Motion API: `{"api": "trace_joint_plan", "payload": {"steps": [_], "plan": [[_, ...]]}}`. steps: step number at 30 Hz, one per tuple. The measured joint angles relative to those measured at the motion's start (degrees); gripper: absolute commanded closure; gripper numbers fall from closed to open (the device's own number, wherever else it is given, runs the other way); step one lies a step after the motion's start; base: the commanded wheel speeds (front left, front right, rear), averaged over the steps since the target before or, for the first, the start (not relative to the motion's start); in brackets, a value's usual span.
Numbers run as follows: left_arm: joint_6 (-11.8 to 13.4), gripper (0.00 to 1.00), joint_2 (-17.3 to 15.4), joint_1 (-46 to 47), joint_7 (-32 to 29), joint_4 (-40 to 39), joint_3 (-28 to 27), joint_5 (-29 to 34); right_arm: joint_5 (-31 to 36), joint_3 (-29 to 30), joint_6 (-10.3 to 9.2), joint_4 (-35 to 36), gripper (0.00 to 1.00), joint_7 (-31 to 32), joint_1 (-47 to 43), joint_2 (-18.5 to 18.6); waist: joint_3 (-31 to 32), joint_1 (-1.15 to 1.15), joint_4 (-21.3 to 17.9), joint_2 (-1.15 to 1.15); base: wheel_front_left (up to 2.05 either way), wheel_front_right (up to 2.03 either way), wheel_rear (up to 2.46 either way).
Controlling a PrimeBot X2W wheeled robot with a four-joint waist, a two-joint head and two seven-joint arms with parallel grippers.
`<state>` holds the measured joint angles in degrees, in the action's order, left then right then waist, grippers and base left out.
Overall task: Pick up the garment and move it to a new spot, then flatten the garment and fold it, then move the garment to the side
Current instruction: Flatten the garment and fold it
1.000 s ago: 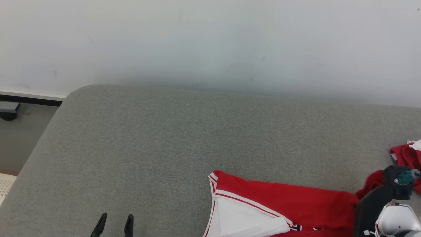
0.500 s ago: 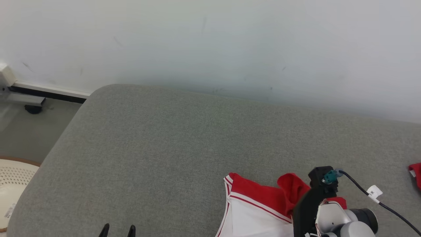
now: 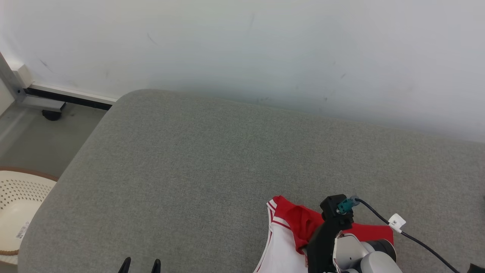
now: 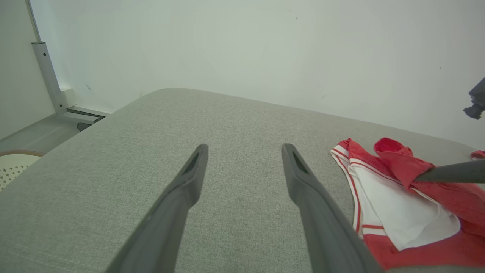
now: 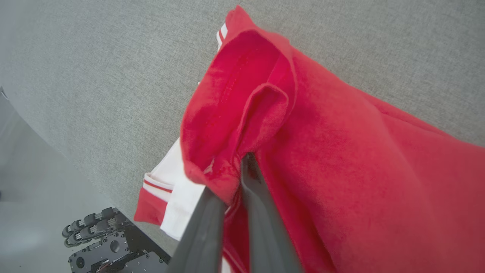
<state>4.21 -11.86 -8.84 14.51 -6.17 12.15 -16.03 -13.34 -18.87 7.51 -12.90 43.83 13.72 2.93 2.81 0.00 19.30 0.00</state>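
Our right pincer (image 5: 235, 178) is pressed nearly together, pinching a raised fold of the red cloth of the garment (image 5: 341, 151). One finger lies on top of the fold and the other is tucked under it. Our left pincer (image 4: 242, 149) is spread wide and holds nothing, its fingers hanging just over the bare grey cushion (image 3: 208, 159).

The garment lies at the near right of the cushion. Its white panel with red stripes is flat, and the red part is bunched up beside it around the pinch.

A second ago the red cloth stretched flat away to the right, and our right arm stood at the far right edge of the head view. Now the arm is right beside the white panel, and the red cloth has come across with it, folded over itself. The head camera has also turned, so more of the basket (image 3: 19, 204) and floor (image 3: 45, 140) shows on the left. The left pincer is as wide open as before.

We count two pincers, one garment, one cushion, one cream basket with holes, and one dark cable (image 3: 416, 239) carrying one white tag (image 3: 396, 221). In the left wrist view a small red scrap (image 4: 478, 153) shows at the right edge; we cannot tell whether it belongs to the garment.
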Motion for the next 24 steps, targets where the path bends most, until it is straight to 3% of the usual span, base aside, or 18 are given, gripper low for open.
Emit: {"api": "trace_joint_plan", "payload": {"steps": [15,16,17,18,24], "plan": [[0.36,0.00,0.25,0.76,-0.16,0.33,1.46,-0.01,-7.66,-5.06,-0.01,-9.78,1.00,-4.11,4.99,0.02,-0.24,0.01,1.20,0.00,0.00,0.00,0.00],[0.37,0.00,0.25,0.76,-0.16,0.38,1.45,-0.01,-8.28,-5.43,-0.01,-10.22,0.91,-4.25,5.26,0.02,-0.22,0.01,1.28,0.00,0.00,0.00,0.00],[0.41,0.00,0.24,0.76,-0.16,0.44,1.43,-0.05,-8.72,-5.80,-0.01,-10.43,0.36,-4.60,5.59,0.03,-0.20,0.01,1.31,0.00,0.00,0.00,0.00],[0.41,0.00,0.24,0.76,-0.16,0.44,1.43,-0.05,-8.72,-5.80,-0.01,-10.43,0.00,-4.60,5.59,0.03,-0.20,0.01,1.31,0.00,0.00,0.00,0.00],[0.68,0.00,0.00,0.74,-0.15,0.44,1.19,-0.25,-11.95,-7.27,-0.01,-9.12,0.00,-6.55,6.51,0.02,0.07,0.01,0.91,0.00,0.00,0.00,0.00]]}}
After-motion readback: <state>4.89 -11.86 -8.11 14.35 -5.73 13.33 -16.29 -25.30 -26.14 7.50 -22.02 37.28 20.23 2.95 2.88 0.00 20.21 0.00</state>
